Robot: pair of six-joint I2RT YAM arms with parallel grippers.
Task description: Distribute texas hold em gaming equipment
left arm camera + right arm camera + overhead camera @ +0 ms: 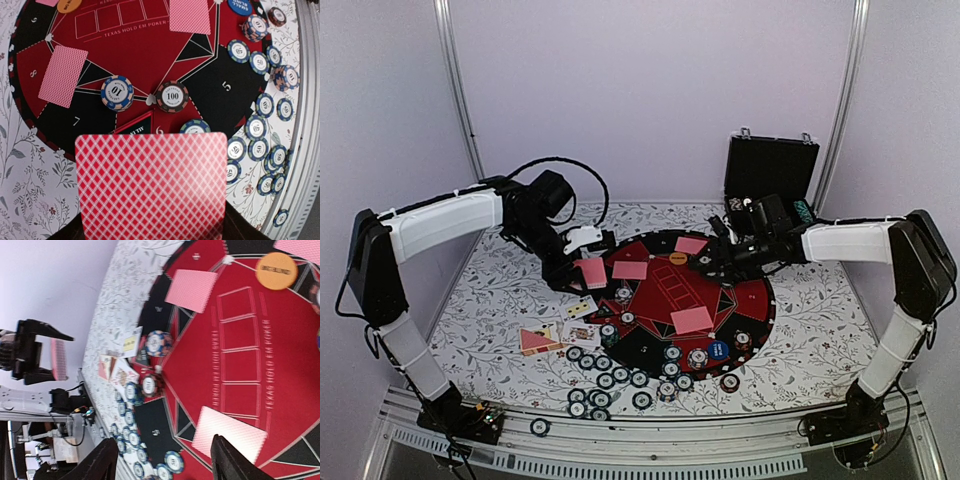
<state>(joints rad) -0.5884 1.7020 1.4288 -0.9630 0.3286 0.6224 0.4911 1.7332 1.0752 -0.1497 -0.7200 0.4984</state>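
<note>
Left hand (576, 270) clamped on card (150, 185) deck; right hand (165, 440) spread wide; 2 arms extended

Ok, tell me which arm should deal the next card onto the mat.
Right: the left hand grips a deck of red-backed cards over the mat's left edge, while the right hand is open and empty.
</note>
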